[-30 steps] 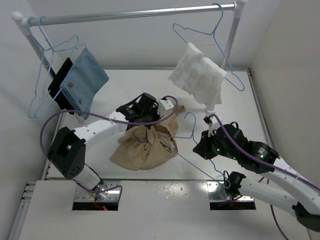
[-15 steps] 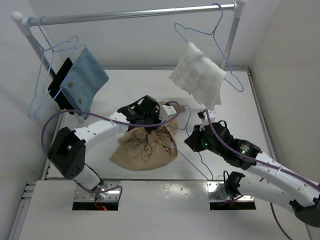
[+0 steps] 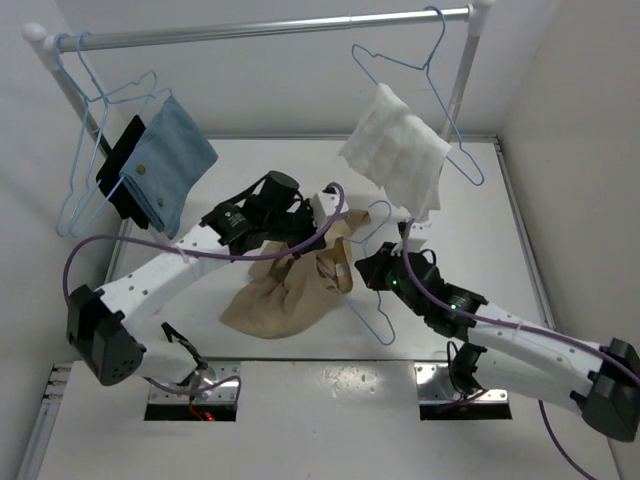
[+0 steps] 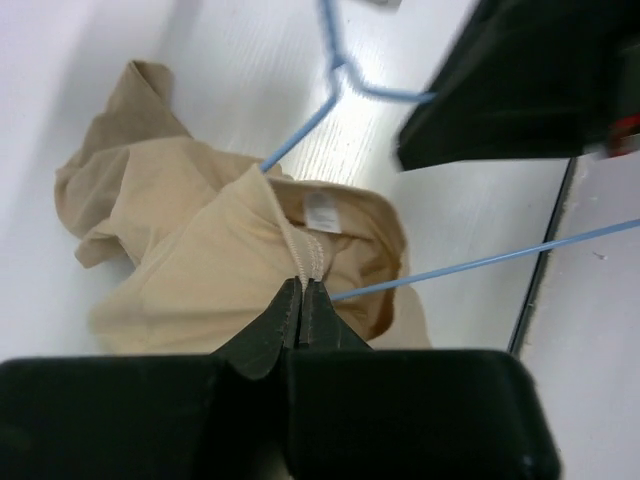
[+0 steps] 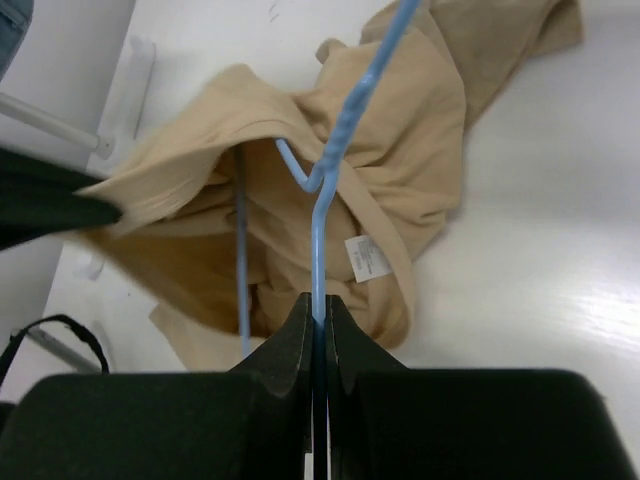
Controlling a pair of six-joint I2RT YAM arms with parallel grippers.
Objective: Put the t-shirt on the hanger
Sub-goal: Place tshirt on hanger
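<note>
The tan t-shirt (image 3: 285, 295) lies bunched on the table, part of it lifted. My left gripper (image 3: 318, 238) is shut on its collar rim, seen in the left wrist view (image 4: 302, 285) just below the white label (image 4: 322, 212). My right gripper (image 3: 372, 272) is shut on the bare light-blue hanger (image 3: 381, 318) by the wire below its twisted neck (image 5: 318, 250). The hook points towards the far side. One wire arm (image 5: 240, 250) reaches into the held-open shirt (image 5: 400, 130). The hanger wire also crosses the left wrist view (image 4: 480, 261).
A metal rail (image 3: 270, 28) spans the back. A like hanger with white cloth (image 3: 395, 150) hangs at its right end. Hangers with blue cloth (image 3: 170, 160) hang at the left end. The walls are close on the left and right.
My right gripper has carried the hanger leftwards to the shirt. My left gripper has lifted the collar up and slightly right, and the shirt has opened out.
</note>
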